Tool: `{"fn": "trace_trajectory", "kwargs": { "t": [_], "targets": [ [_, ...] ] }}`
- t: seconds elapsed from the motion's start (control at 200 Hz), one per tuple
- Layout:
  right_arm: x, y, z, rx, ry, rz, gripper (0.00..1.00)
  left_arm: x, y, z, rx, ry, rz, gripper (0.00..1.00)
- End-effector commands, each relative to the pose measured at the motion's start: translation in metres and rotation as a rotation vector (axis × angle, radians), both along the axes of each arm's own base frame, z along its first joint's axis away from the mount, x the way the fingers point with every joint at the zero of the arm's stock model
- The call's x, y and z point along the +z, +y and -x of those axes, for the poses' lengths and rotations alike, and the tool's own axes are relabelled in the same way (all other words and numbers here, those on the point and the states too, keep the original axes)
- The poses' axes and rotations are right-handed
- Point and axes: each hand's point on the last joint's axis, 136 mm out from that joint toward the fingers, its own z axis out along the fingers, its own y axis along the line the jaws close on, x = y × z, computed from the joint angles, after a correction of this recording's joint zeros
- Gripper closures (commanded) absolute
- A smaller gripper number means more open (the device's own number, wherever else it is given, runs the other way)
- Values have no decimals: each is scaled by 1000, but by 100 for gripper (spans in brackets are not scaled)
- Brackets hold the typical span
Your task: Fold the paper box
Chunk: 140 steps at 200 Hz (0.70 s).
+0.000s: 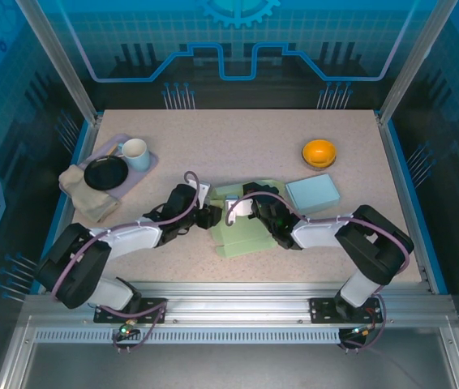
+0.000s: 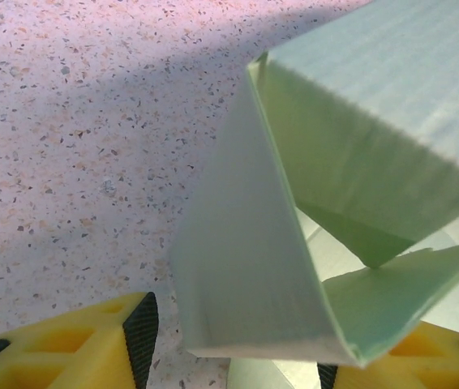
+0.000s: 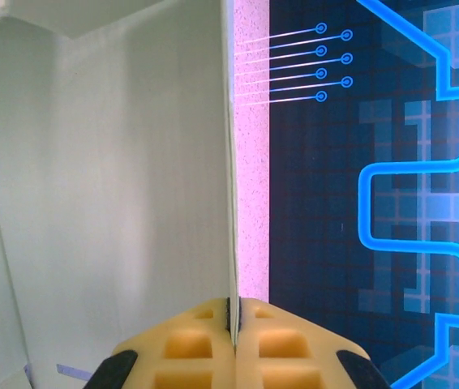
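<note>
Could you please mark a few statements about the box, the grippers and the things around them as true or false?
1. The right gripper is shut on a panel of the paper box. True.
2. The orange bowl stands on the tray. False: it stands on the bare table, far right; the tray holds a mug and a black plate.
3. The left gripper has its fingers apart, a fold of the box between them. True.
4. The light blue box lies left of the paper box. False: it lies to its right.
</note>
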Motion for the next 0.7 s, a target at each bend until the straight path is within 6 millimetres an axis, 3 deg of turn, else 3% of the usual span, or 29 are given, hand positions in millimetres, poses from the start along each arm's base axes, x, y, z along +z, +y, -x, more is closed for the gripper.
{"fn": "trace_trajectory", "kwargs": {
  "t": [0.0, 0.17, 0.43, 0.695],
  "targets": [
    [-3, 12, 14, 56, 42, -26, 100, 13, -1, -17, 18, -60, -27, 45],
    [-11, 12, 13, 51, 73, -9, 100, 24, -11, -18, -9, -88, 12, 46],
    [-20, 4, 5, 4, 107, -24, 100, 26, -25, -4, -97, -69, 64, 47],
    [-15, -2, -4, -39, 64, -38, 100, 24, -20, 10, -111, -62, 72, 47]
  ]
}}
